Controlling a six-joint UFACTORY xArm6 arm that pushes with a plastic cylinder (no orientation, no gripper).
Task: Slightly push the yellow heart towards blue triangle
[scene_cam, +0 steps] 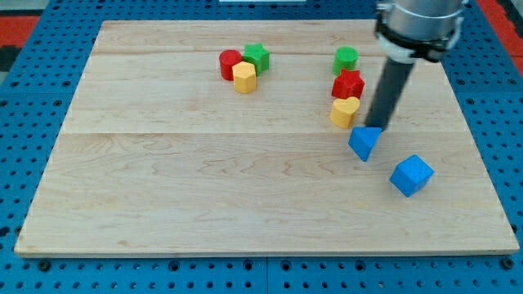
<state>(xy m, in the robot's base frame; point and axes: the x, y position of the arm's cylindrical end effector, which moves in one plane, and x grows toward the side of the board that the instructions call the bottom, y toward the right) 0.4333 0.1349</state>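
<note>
While the dark rod is coming down from the view's top right, my tip is sitting right at the upper edge of the blue triangle, seemingly touching it, though contact is hard to confirm. The arm is carrying no pincer, so there is nothing standing apart or together; only the rod's end is meeting the desk.

Taking the blue triangle as the landmark, the yellow heart is lying just above it and slightly toward the view's left, near it but with a thin strip of wood showing between them. My tip is standing just to the view's right of the heart, not touching it. Directly above the heart, and so farther above the triangle, a red block of irregular, roughly star-like shape is sitting against the heart's top. Above that, a green block that looks round is resting near the red one.

Below the triangle and toward the view's right, a blue cube is lying apart from it.

Well to the view's left of the triangle and higher up, three blocks are clustering together: a red round block, a green star and a yellow hexagon-like block, all touching or nearly so.
</note>
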